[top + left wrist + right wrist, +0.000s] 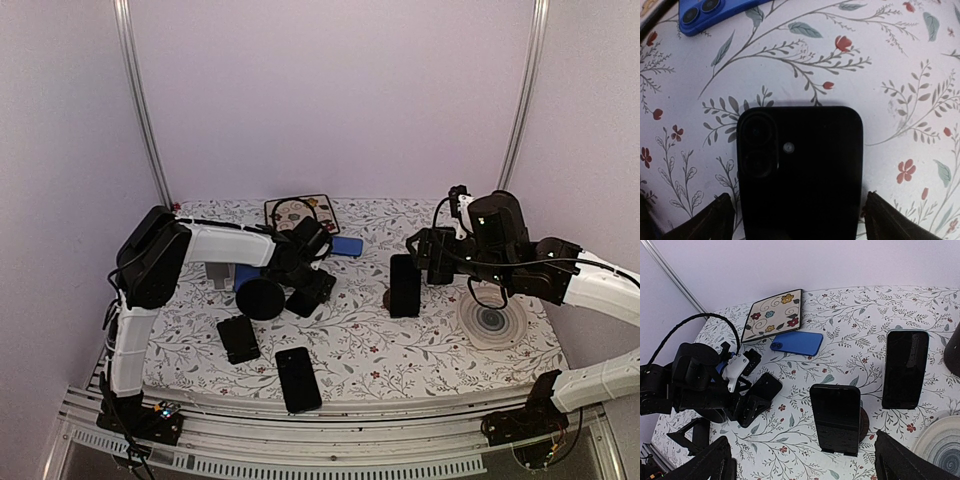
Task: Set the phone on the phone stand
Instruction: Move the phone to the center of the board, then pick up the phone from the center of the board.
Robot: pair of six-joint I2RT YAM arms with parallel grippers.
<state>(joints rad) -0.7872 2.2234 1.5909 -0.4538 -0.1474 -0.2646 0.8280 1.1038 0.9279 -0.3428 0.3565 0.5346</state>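
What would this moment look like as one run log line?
left gripper: open, straddling black phone lying camera-side up on cloth | right gripper: open, clear of phone on stand | blue phone: untouched

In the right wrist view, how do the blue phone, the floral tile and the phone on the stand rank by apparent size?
1. Phone on the stand, though it is nearest the camera.
2. Floral tile.
3. Blue phone.

A floral-print table (360, 345) is carrying several things. A black phone is lying flat and a black folding stand is sitting near its front edge, and a blue phone (347, 246) is lying toward the back beside a flowered square mat (300, 212). A phone (405, 285) is leaning upright on a stand (863, 424) mid-table, and a ringed round coaster (491, 320) is sitting at the right.
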